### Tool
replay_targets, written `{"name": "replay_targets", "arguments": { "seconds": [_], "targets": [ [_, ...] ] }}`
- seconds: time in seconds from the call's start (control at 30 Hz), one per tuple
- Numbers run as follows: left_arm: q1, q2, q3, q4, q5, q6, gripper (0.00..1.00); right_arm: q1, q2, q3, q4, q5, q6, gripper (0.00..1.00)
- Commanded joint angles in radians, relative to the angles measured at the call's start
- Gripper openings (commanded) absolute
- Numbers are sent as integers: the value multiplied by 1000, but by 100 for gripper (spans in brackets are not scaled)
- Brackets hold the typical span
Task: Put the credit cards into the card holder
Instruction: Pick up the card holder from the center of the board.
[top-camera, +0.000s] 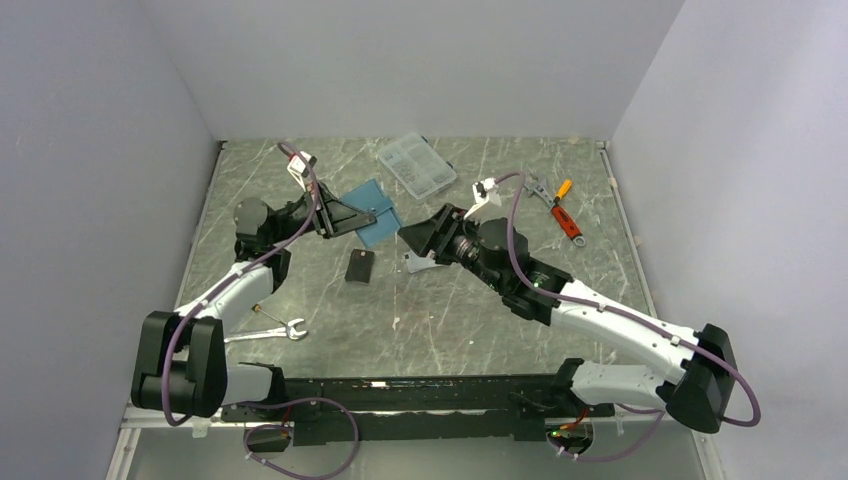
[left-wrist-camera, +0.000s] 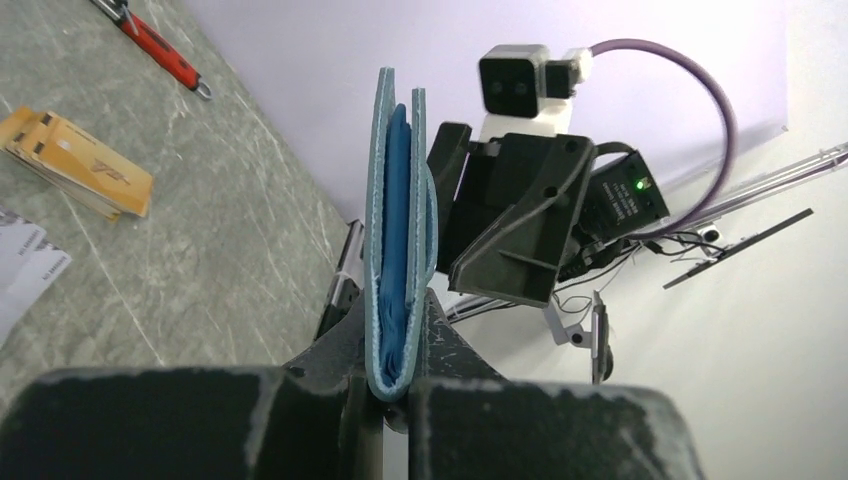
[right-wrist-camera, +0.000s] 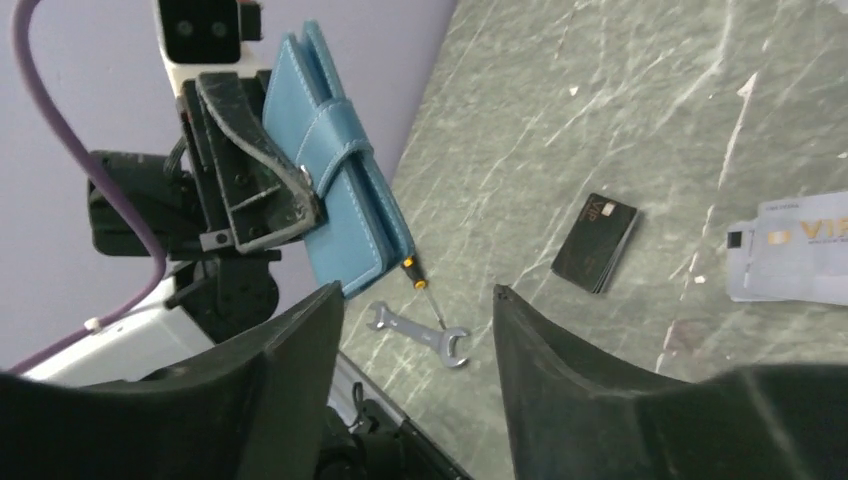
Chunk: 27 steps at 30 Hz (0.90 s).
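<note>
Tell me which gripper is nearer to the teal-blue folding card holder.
Left. The left gripper is clamped on the folded edge of the teal-blue folding card holder. The right gripper, jaws apart and empty, faces it across a gap.

White-and-black arms (top-camera: 620, 320) (purple cables (left-wrist-camera: 640, 42))

card holder (top-camera: 383, 228), black cards (top-camera: 360, 266) maybe obstruct.

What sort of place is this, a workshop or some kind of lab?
Probably a robot test lab: two arms bolted to a stone-patterned table boxed in by plain walls, with staged props: a wrench, a clear compartment box, a teal card holder.
</note>
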<state>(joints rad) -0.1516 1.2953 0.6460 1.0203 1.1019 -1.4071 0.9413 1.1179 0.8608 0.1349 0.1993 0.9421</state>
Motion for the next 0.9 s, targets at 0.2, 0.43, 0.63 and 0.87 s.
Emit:
{"name": "replay_targets", "arguments": {
  "seconds": [0.2, 0.43, 0.63, 0.87],
  "targets": [
    [-63, -59, 136, -311, 104, 300, 0, -225, -8, 227, -151, -417, -236, 84],
    [-134, -56, 246, -585, 160, 524, 0, -238, 68, 268, -79, -685, -265, 85],
    [-161, -63, 282, -694, 179, 592, 0, -240, 81, 223, -5, -722, -229, 76],
    [-201, -64, 334, -879, 170, 729, 1, -223, 126, 206, 75, -762, -158, 28]
  ]
}}
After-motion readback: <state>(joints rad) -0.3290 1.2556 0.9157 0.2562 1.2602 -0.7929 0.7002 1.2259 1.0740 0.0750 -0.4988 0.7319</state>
